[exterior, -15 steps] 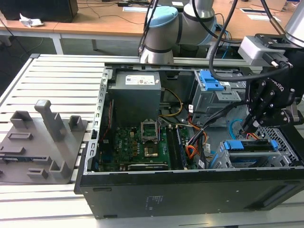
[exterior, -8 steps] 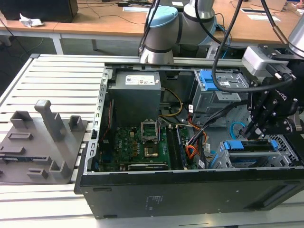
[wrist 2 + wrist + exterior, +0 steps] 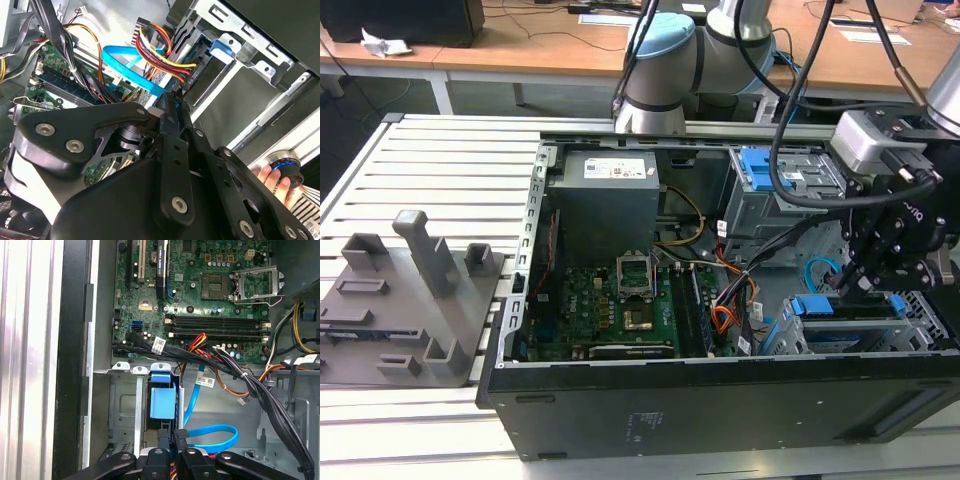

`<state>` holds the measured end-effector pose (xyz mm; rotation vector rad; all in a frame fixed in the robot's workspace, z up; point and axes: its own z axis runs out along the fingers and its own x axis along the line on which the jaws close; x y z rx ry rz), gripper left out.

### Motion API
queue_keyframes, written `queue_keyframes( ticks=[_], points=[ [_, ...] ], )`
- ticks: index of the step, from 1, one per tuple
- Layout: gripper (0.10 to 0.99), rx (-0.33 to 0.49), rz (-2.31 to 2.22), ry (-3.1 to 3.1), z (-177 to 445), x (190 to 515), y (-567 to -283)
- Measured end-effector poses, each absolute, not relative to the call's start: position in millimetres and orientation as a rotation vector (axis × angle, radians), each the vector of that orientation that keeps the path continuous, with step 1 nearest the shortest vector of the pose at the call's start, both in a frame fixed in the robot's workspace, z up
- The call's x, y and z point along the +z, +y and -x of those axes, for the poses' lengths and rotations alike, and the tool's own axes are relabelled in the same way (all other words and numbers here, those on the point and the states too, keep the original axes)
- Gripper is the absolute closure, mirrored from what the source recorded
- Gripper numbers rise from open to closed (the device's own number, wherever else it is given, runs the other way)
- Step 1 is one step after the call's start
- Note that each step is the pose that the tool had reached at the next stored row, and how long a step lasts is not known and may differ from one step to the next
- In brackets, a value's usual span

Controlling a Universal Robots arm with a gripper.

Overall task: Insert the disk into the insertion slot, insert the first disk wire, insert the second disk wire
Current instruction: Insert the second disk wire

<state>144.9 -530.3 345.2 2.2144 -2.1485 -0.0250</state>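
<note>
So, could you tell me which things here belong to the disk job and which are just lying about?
Job in hand:
disk
slot
blue wire
coloured wire bundle
gripper

Lying about:
motherboard
power supply
grey fixture outside the case

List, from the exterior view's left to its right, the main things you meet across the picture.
Grey fixture block → motherboard → orange-and-black wire bundle → disk in the insertion slot, with the claw over it.
</note>
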Motion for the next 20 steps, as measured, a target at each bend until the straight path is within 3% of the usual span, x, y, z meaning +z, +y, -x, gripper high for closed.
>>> queue_keyframes(
  ticks=[15,17,20],
  points=[
    [0.925,-0.029,-2.217,-2.15,-147.9,336.3,-532.3],
    [0.851,-0.029,-2.216,-2.15,-147.9,336.3,-532.4],
    [0.851,-0.029,-2.216,-2.15,-147.9,343.4,-532.4]
  ],
)
